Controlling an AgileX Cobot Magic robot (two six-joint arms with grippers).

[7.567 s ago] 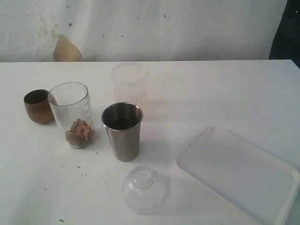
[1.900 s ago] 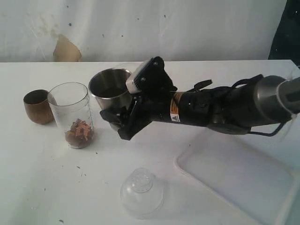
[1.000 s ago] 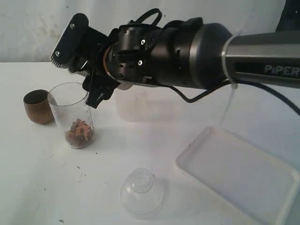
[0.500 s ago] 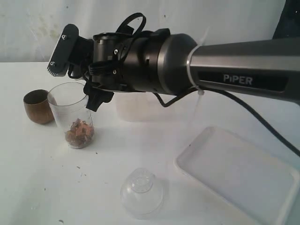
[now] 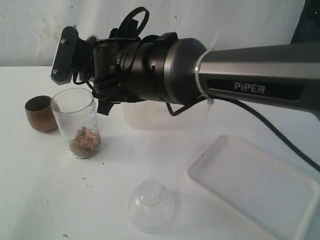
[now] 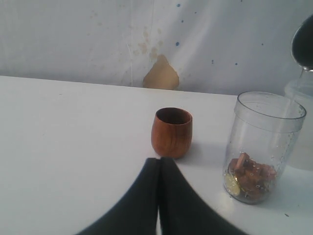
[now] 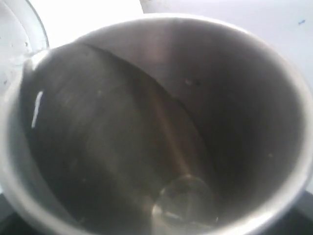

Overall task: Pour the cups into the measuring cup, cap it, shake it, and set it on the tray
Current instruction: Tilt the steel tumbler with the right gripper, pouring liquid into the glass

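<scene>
Pouring step, I judge: right pincer [image 5: 102, 94], upper left, clamped on tilted tumbler [image 7: 156, 122] over measuring cup [image 5: 77, 122] on worktop [image 5: 50, 200]; left pincer [image 6: 159, 164] together, empty. Next: tip until drained, keeping aim.

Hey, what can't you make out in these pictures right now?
The steel tumbler: exterior view, hidden behind the right arm; only the wrist views show it.
Tumbler's contents: right wrist view, blurred reflections inside.
The frosted cup: exterior view, top covered by the arm.
The tray: exterior view, cut off by the right and bottom edges.
Graduation marks on the measuring cup: too faint in every view.
</scene>
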